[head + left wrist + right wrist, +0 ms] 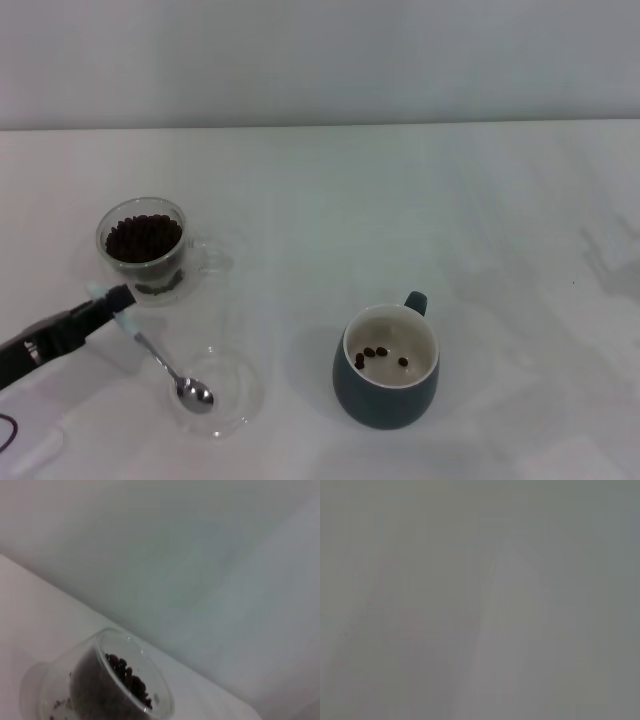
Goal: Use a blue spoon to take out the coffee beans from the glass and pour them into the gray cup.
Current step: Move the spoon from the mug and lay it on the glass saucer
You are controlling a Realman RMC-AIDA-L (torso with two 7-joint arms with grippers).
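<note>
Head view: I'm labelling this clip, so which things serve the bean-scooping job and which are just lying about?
In the job:
left gripper holding the blue-handled metal teaspoon
dark coffee beans
clear double-walled glass cup
dark blue-gray ceramic mug, a few beans inside

Lying about:
shallow clear glass dish under the spoon bowl
white table

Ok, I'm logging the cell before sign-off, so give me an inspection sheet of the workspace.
Surface: white table, bare at the right.
Glass: upright, far left, heaped with coffee beans.
Gray cup: upright, near centre, a few beans inside.
Blue spoon: handle at the left hand, bowl resting in a shallow clear dish; bowl looks empty.
Clutter: nothing seen besides the dish.
Hands: left at the spoon's handle, beside the glass; right not in view.
Cables: dark loop at the near-left edge.
Surroundings: plain pale wall.
</note>
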